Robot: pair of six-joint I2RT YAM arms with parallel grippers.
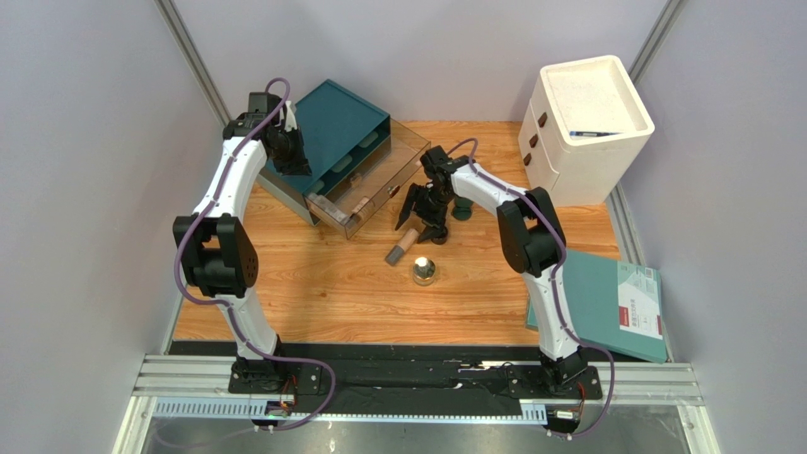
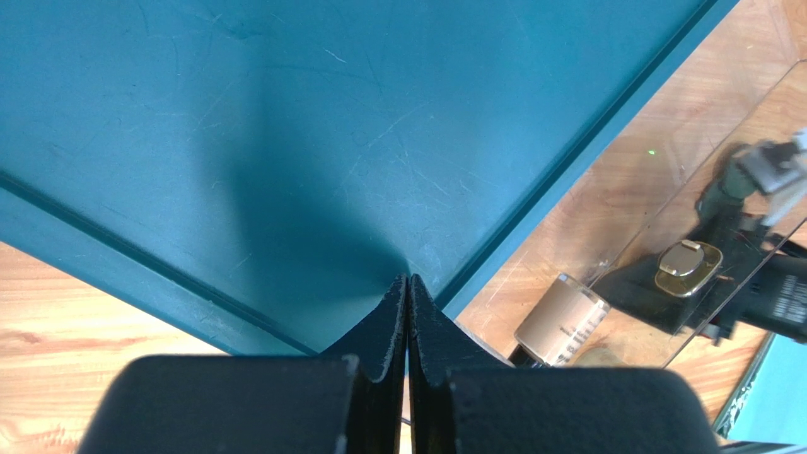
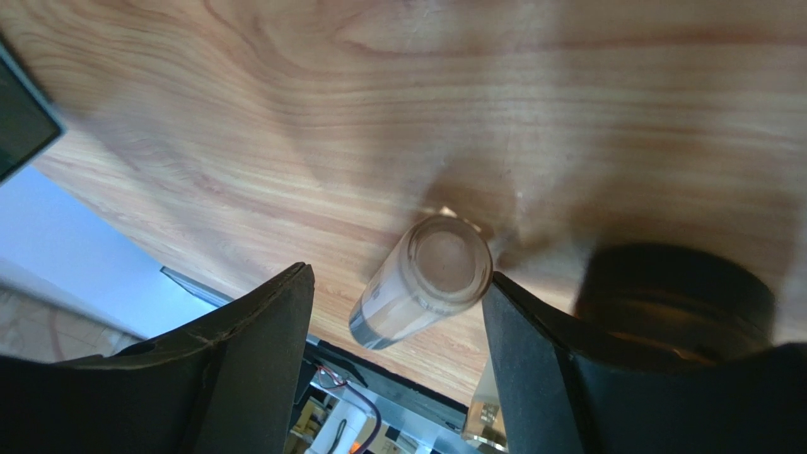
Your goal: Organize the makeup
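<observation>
Nearest on the table point(image 1: 313, 293) sits the gold round compact point(image 1: 423, 271). Just beyond lies the beige tube point(image 1: 405, 245) (grey cap toward the bases) — the right gripper point(image 3: 396, 276) is spread astride it, not clamped. Farther left, the left gripper point(image 2: 407, 284) — pinched closed — is over the teal drawer box point(image 2: 237, 142).

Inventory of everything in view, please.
teal drawer box: 1, teal, back left, clear drawer pulled out
beige bottle: 1, beige, in that drawer
beige tube: 1, grey cap, lying, centre
dark round jar: 1, dark, beside tube
gold compact: 1, gold, nearer than tube
dark green piece: 1, beyond tube, right
white drawer cabinet: 1, white, back right
flat teal package: 1, teal, right edge
left gripper: shut, at teal box top
right gripper: open, over tube
</observation>
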